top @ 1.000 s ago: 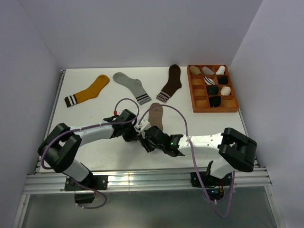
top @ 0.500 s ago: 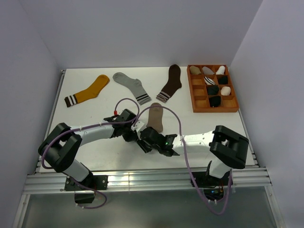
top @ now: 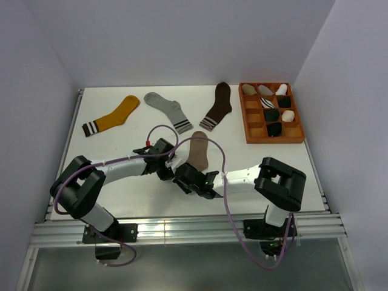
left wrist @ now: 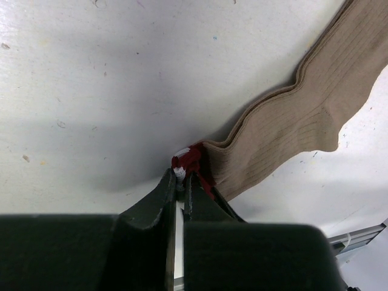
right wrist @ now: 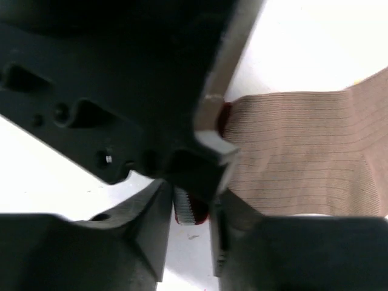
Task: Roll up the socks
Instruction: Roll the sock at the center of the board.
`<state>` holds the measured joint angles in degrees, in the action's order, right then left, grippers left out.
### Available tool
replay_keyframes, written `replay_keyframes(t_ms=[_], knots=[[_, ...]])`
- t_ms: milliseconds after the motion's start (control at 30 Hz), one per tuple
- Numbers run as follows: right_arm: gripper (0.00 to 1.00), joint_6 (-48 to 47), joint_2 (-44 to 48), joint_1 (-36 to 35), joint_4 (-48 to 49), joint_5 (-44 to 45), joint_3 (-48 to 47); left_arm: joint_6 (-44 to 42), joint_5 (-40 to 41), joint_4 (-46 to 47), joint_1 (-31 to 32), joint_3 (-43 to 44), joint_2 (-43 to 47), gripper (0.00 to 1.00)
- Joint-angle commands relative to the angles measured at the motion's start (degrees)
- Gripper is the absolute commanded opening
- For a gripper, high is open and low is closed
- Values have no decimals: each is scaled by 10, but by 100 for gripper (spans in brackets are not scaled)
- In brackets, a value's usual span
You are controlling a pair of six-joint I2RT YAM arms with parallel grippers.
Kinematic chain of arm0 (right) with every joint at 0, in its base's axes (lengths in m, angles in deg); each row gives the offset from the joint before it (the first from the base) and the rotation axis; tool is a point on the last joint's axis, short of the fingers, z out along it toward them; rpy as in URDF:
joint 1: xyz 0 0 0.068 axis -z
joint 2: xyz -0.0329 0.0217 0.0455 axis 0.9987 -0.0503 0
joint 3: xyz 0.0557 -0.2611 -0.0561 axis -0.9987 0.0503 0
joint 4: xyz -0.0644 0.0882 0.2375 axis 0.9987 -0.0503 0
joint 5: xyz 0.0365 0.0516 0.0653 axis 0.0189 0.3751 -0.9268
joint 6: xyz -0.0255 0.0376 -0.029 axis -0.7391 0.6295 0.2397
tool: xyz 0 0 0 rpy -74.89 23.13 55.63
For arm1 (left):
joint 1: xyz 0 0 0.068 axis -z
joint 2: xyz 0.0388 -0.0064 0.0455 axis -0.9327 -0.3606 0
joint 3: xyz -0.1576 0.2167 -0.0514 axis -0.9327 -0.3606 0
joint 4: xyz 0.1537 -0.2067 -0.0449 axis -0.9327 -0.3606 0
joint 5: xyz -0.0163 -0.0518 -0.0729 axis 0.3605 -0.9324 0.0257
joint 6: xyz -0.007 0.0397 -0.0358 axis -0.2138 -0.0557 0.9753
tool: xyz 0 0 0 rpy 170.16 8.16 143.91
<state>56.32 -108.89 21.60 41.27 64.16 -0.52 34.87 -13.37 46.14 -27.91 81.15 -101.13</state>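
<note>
Starting the roll, I had the left gripper pinching the cuff of the sock mid-table, toe toward 1 o'clock. The right gripper stood narrow around it, grip unclear. Next needed a firm hold, then turning.

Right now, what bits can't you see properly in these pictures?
- Left wrist view: the tan sock's far end runs off the top right edge. The left pincer covers part of the pinched cuff.
- Right wrist view: the left pincer's dark body blocks the upper left of the picture. It is unclear whether the right pincer squeezes the cuff yet.
- Top view: both pincers hide the cuff.
- Top view: the rolls in the wooden tray are too small to identify.
</note>
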Motion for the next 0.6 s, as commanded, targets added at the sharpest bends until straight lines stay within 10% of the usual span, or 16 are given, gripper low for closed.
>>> replay_keyframes(t_ms=[0, 133, 400, 567], knots=[[29, 3, -19, -5, -31, 9, -7, -11, 2, -22, 4, 5, -18, 2], [0, 8, -20, -4, -38, 2, -9, -1, 4, -12, 4, -6, -1, 15], [0, 44, 43, 73, -26, -180, 33, 41, 26, 17, -31, -58, 91, 55], [0, 68, 48, 179, -14, -379, 41, 68, 38, 46, -40, -94, 149, 62]])
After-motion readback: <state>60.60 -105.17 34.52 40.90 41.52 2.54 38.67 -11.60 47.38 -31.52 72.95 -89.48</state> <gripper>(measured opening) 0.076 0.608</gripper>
